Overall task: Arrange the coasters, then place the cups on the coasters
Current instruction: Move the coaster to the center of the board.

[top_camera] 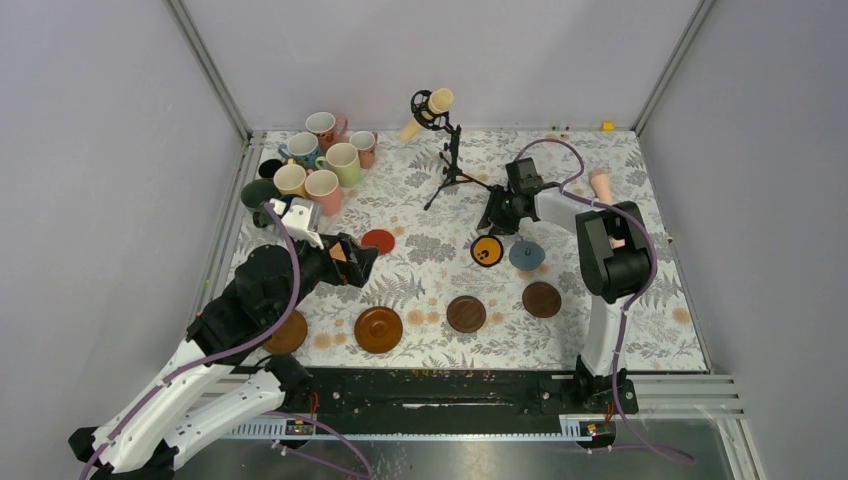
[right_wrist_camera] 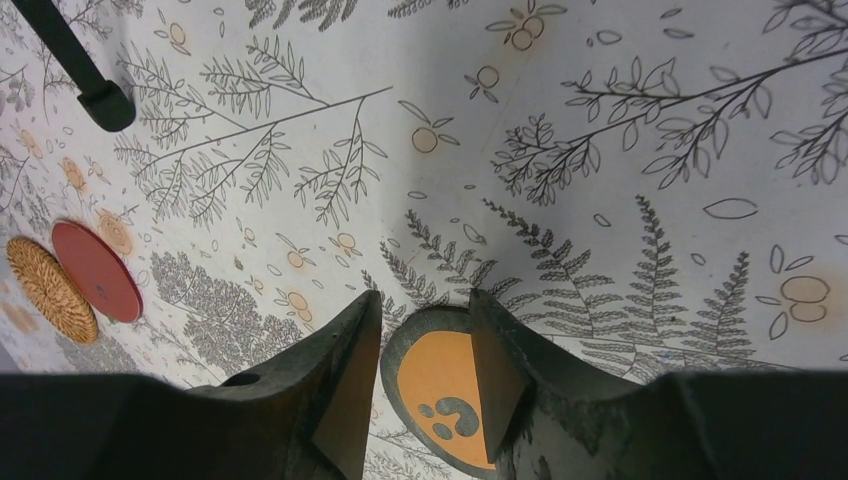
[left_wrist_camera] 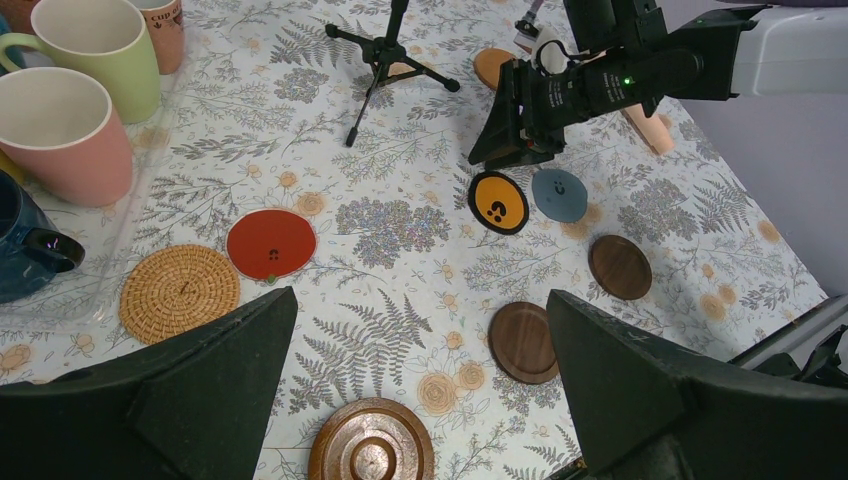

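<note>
Several coasters lie on the patterned cloth: red, black-rimmed orange, grey-blue, two dark wooden ones and a mid-brown one. A woven coaster lies beside the red one. The cups stand bunched at the back left. My right gripper hangs low over the orange coaster, jaws partly open, one finger over its face, the other beside its rim. Above the cloth near the red coaster, my left gripper is wide open and holds nothing.
A cream microphone on a black tripod stands at the back centre. A pink cylinder lies at the back right behind my right arm. Another brown coaster shows partly under my left arm. Grey walls close in three sides.
</note>
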You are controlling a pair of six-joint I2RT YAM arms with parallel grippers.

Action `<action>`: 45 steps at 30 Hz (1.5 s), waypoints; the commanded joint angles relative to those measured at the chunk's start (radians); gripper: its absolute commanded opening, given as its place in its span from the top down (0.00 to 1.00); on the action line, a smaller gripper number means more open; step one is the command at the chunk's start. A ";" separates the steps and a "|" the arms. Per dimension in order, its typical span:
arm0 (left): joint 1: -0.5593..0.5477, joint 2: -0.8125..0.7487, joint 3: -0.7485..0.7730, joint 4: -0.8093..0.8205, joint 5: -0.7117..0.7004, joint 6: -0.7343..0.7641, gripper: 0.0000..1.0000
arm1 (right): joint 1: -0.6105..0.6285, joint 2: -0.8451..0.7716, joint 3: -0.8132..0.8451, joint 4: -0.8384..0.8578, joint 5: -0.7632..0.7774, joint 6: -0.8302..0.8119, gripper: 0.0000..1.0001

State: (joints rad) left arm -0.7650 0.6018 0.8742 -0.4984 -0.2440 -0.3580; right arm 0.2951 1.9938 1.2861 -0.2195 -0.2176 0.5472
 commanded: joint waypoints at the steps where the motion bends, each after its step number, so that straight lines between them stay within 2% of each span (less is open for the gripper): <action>1: -0.002 -0.002 -0.003 0.052 -0.021 0.013 0.01 | 0.017 -0.024 -0.048 -0.052 -0.005 -0.004 0.54; 8: -0.002 -0.005 -0.003 0.052 -0.023 0.013 0.01 | 0.019 -0.089 -0.087 -0.030 0.023 0.020 0.54; 16: -0.003 0.001 -0.003 0.051 -0.018 0.013 0.01 | 0.011 -0.177 0.029 -0.103 0.140 -0.035 0.47; 21: -0.003 -0.007 -0.006 0.053 -0.019 0.011 0.01 | -0.051 -0.178 0.086 -0.107 0.188 -0.053 0.44; 27: -0.002 -0.012 -0.005 0.051 -0.014 0.010 0.01 | -0.169 -0.072 0.252 -0.124 0.160 -0.013 0.44; 34: -0.004 -0.013 -0.010 0.058 0.008 0.004 0.01 | -0.227 0.151 0.527 -0.234 0.148 -0.006 0.46; 45: -0.007 -0.019 -0.009 0.055 -0.003 0.009 0.01 | -0.241 0.317 0.655 -0.241 0.142 0.059 0.48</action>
State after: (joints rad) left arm -0.7670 0.5949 0.8680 -0.4984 -0.2428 -0.3584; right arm 0.0559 2.2761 1.8694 -0.4381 -0.0711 0.5755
